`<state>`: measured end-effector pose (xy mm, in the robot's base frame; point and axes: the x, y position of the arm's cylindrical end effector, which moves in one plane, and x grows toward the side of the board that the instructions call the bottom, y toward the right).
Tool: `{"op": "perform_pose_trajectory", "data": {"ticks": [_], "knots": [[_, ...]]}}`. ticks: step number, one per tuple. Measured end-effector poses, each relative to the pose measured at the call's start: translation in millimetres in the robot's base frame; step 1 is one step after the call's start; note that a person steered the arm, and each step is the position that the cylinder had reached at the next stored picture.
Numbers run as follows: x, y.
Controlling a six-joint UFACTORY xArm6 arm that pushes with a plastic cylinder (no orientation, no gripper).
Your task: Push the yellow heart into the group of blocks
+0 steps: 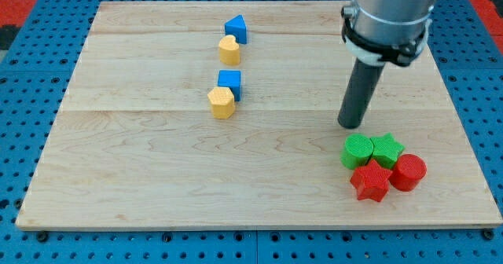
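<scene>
**The Heart Has Not Been Pushed Yet**

On the wooden board (pixel 157 177), the blocks sit in small bunches. Near the view's top, a bit left of the middle, is the yellow heart (pixel 229 50). It touches a blue block with a pointed top (pixel 236 29), which sits just above it and a little to the right. Lower down is a blue cube (pixel 230 83), and a yellow block with many flat sides (pixel 222 102) leans against its lower left.

Far away, at the view's bottom right, four blocks huddle close together. There is a green round block (pixel 357 151), a green star (pixel 387 148), a red star (pixel 371 182) and a red round block (pixel 409 172). I think this is the group the heart should join, because it is the biggest bunch.

My tip (pixel 350 126) rests on the board just above the green round block, close but not touching it. It has nothing to open or close. It is only a dark rod, and right now it touches no block at all.

So the job looks like it has not started. The heart is well apart from the group, and my tip is far from the heart, on the wrong side. I think the tip must go around behind the heart, to its upper left, and then push it a long way down and to the right.
</scene>
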<state>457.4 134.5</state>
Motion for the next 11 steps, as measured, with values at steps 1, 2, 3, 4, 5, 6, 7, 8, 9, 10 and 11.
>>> {"op": "perform_pose_trajectory", "data": {"ticks": [1,2,3,4,5,6,7,8,9,10,11], "knots": [[-25,-8],[-67,6],[-103,8],[-138,8],[-187,-9],[-223,-62],[-220,-130],[-207,-172],[-183,-172],[-164,-172],[-141,-172]]}}
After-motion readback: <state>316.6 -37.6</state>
